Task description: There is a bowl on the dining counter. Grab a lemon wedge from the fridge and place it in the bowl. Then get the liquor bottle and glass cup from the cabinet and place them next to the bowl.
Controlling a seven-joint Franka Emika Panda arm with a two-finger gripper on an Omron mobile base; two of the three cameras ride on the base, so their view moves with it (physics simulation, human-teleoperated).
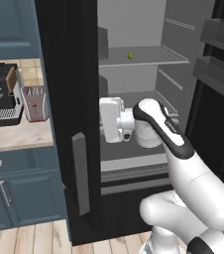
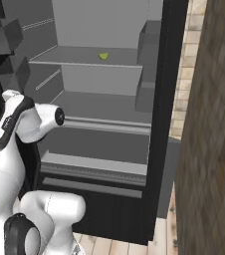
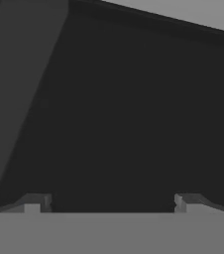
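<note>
1. End effector (image 3: 109,201): released, jaws spread wide, nothing between them; faces a dark fridge wall at close range.
2. Arm (image 1: 163,126): elbowed inside the open fridge (image 1: 134,99), level with the lower shelf.
3. Lemon wedge (image 1: 131,56): on the upper shelf (image 1: 148,58), at 12 o'clock from the wrist, well apart.
4. Step in hand, judged: moving the hand sideways toward the left fridge door. After that, raise the hand clear of the shelf edge, then descend with jaws straddling the wedge.
5. Coffee machine (image 1: 2,94): on the desk, at 9 o'clock.

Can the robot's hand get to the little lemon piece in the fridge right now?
Probably yes. The fridge door is open, the lemon wedge sits alone on the upper shelf, and the open gripper is empty. It is lower, so the arm must rise.
</note>
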